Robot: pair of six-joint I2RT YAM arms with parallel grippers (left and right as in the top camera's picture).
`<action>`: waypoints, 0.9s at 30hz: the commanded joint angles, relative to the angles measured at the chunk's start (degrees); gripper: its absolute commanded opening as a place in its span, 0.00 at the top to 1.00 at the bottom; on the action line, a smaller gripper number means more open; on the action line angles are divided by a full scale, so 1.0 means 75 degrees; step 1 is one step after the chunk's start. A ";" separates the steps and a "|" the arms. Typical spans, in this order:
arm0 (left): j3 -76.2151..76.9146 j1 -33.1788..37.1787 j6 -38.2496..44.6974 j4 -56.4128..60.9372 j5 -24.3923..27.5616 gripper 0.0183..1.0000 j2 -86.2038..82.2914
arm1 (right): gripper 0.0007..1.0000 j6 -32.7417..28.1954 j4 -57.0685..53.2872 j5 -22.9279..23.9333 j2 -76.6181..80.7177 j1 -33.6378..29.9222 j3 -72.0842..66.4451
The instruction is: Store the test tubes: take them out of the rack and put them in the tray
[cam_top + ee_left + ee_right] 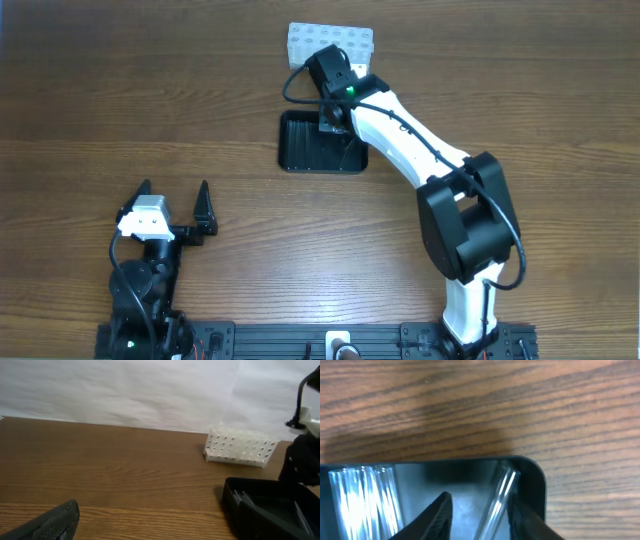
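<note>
Right end effector (479,507) hangs over the tray (540,485), fingers apart around one tube (499,496) leaning in its corner. More tubes (362,495) lie inside. The rack (330,42) beyond the tray appears empty, so the task looks nearly done. Left end effector (172,200) sits well clear of the tray, fingers apart.

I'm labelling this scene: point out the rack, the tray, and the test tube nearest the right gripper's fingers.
rack (240,448), left wrist view, its front wall.
tray (315,169), top view, its near rim.
test tube (499,497), right wrist view, mid-length.
</note>
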 commanded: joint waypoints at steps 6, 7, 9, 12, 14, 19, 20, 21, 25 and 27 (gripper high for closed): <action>-0.0038 0.0041 0.0055 -0.0006 0.0093 0.00 -0.0055 | 0.01 -0.1929 0.1676 0.1326 -0.3325 -0.1052 -0.0947; -0.0038 0.0041 0.0055 -0.0006 0.0093 0.00 -0.0055 | 0.01 -0.2194 0.1932 0.1317 -0.3742 -0.1209 -0.1227; -0.0038 0.0041 0.0055 -0.0006 0.0093 0.00 -0.0055 | 0.01 -0.2541 0.2352 0.1306 -0.4529 -0.1542 -0.1836; -0.0038 0.0041 0.0055 -0.0006 0.0093 0.00 -0.0055 | 0.01 -0.2850 0.2885 0.1186 -0.5834 -0.2124 -0.3008; -0.0038 0.0041 0.0055 -0.0006 0.0093 0.00 -0.0055 | 0.01 -0.3115 0.3092 0.0877 -0.6738 -0.2489 -0.3853; -0.0038 0.0041 0.0055 -0.0006 0.0093 0.00 -0.0055 | 0.01 -0.3523 0.3672 0.0326 -0.8845 -0.2865 -0.5986; -0.0038 0.0041 0.0055 -0.0006 0.0093 0.00 -0.0055 | 0.01 -0.3544 0.3891 0.0280 -0.9334 -0.2865 -0.6537; -0.0038 0.0041 0.0055 -0.0006 0.0093 0.00 -0.0055 | 0.01 -0.3544 0.4057 0.0262 -0.9704 -0.2865 -0.6942; -0.0038 0.0041 0.0055 -0.0006 0.0093 0.00 -0.0055 | 0.01 -0.3544 0.4491 0.0271 -1.1054 -0.2865 -0.8332; -0.0038 0.0041 0.0055 -0.0006 0.0093 0.00 -0.0055 | 0.01 -0.3541 0.4485 0.0271 -1.1727 -0.2865 -0.8947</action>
